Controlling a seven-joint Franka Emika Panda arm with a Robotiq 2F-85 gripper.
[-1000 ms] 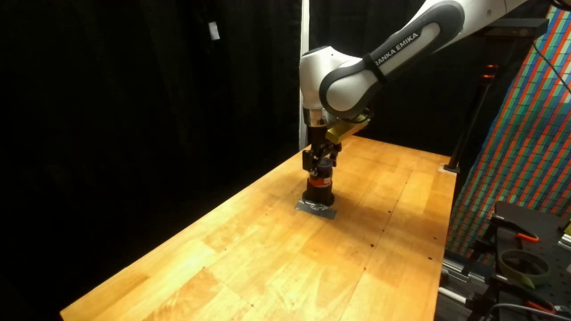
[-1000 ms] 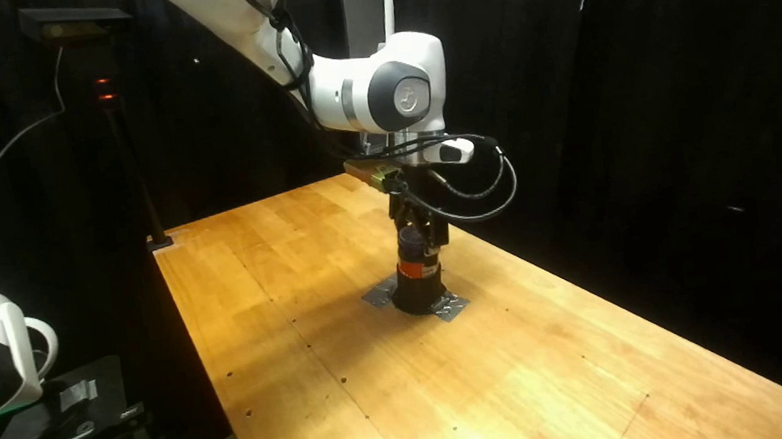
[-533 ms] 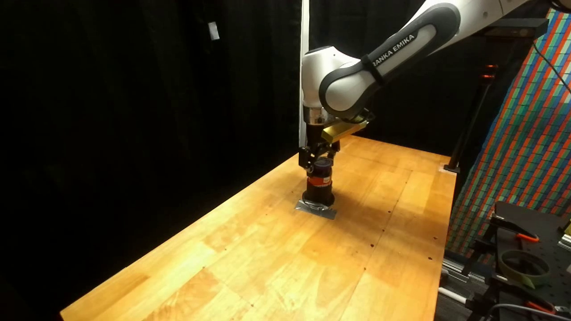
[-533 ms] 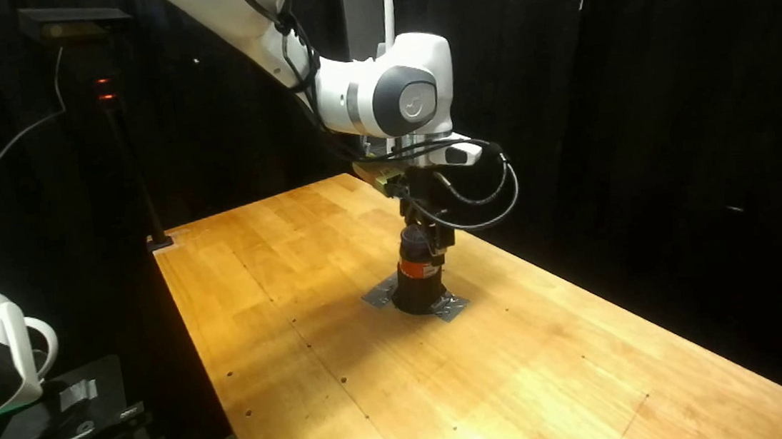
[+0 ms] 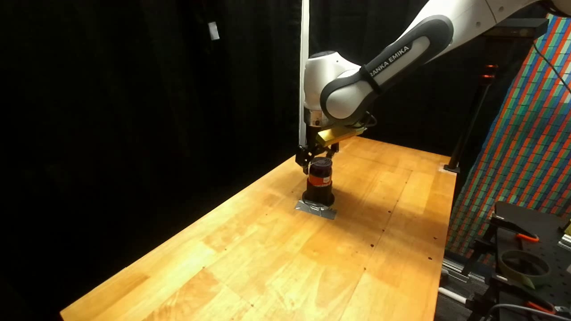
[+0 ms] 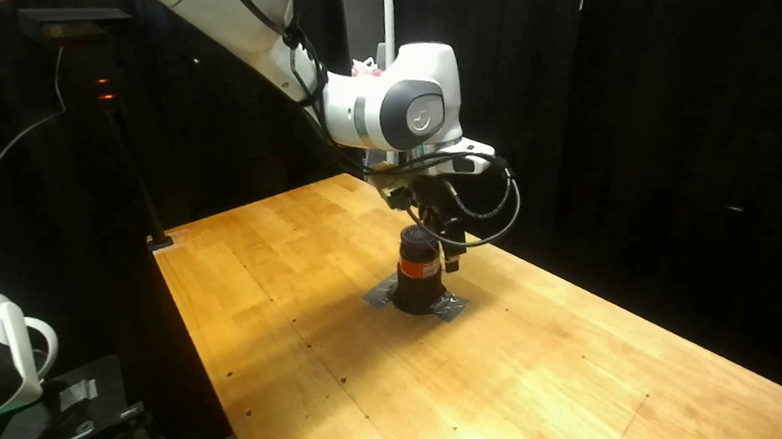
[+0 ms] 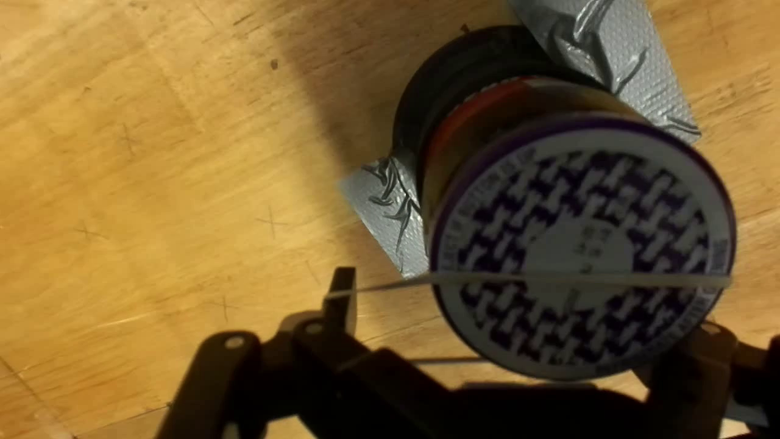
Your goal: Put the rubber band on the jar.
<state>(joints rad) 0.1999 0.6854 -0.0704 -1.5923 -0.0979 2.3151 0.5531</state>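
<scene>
Wrist view: the jar is closed by a flat round lid, printed in a purple-and-white basket weave, which hides the contents. A pale, narrow rubber band runs straight across that lid from one finger of the gripper; whether it touches the lid or passes just above, I cannot tell. The gripper's fingers stand well apart, the other tip out of sight behind the lid. In both exterior views the jar, dark with an orange-red label, rises upright from a black flared base on the table of smooth honey-coloured wood. Crinkled, shiny grey tape reaches from the base onto the wood.
</scene>
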